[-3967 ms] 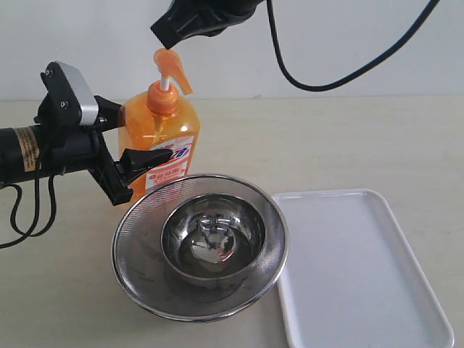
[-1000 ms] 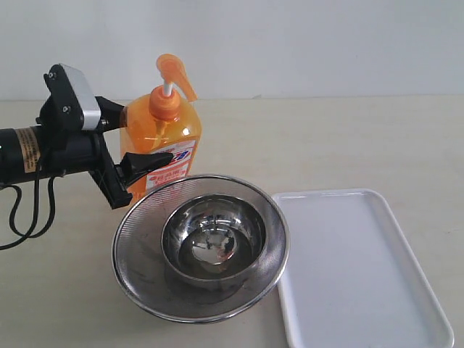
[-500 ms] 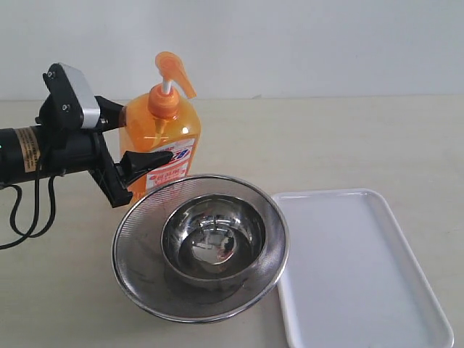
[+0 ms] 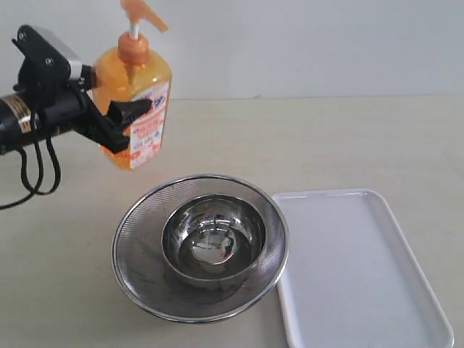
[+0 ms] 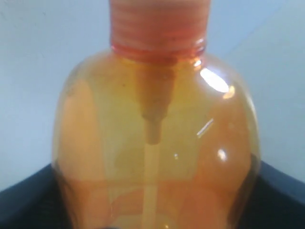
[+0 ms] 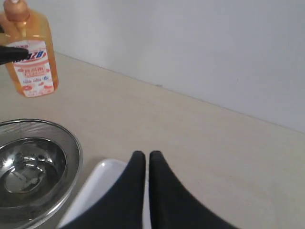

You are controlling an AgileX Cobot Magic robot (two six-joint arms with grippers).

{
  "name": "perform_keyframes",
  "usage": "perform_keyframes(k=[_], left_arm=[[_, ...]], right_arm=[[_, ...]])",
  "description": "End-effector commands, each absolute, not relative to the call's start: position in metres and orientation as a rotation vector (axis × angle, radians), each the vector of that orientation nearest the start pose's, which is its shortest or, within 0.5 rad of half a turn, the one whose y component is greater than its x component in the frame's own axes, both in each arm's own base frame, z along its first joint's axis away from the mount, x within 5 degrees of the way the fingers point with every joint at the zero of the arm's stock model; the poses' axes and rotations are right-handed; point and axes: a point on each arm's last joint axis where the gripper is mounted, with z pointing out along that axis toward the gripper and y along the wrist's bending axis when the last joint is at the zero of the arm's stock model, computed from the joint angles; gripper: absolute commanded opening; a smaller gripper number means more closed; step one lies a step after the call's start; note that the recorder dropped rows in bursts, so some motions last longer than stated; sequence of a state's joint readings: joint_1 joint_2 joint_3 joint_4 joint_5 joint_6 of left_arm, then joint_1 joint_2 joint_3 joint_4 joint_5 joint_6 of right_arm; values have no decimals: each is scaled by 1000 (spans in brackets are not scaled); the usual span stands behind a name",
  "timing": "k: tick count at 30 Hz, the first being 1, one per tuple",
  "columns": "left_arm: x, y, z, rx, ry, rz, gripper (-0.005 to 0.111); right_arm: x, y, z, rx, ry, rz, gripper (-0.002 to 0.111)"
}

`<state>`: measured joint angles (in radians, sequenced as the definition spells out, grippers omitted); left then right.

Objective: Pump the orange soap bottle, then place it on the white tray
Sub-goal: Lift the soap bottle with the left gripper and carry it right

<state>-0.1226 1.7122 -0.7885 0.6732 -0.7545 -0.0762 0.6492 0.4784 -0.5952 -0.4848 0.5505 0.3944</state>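
The left end effector clamps the orange soap bottle (tilted), well apart from the white tray. The right end effector has its jaws together.

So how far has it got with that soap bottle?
The right gripper, above the pump head seconds ago, has backed off. In hand: the left gripper holds the orange soap bottle lifted off the table. Left: setting it on the white tray, still bare.
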Motion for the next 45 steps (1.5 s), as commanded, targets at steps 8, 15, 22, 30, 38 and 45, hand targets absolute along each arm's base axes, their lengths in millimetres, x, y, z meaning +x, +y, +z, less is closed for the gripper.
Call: perform_keyframes(k=[8, 15, 22, 30, 38, 45], left_arm=[[313, -180, 350, 856, 1192, -663, 5], [272, -282, 307, 998, 1358, -728, 5], [228, -351, 262, 957, 1431, -646, 5], [200, -371, 247, 709, 1466, -431, 5], [198, -379, 209, 655, 1580, -409, 5], [198, -380, 205, 632, 1611, -442, 5]], right_arm=[[90, 32, 337, -430, 1751, 107, 0], [84, -3, 339, -95, 1838, -79, 0], [79, -8, 339, -67, 1838, -79, 0], [79, -10, 337, -52, 1859, -99, 0], [79, -11, 337, -88, 1864, -134, 0], [79, -11, 337, -120, 1863, -158, 0]])
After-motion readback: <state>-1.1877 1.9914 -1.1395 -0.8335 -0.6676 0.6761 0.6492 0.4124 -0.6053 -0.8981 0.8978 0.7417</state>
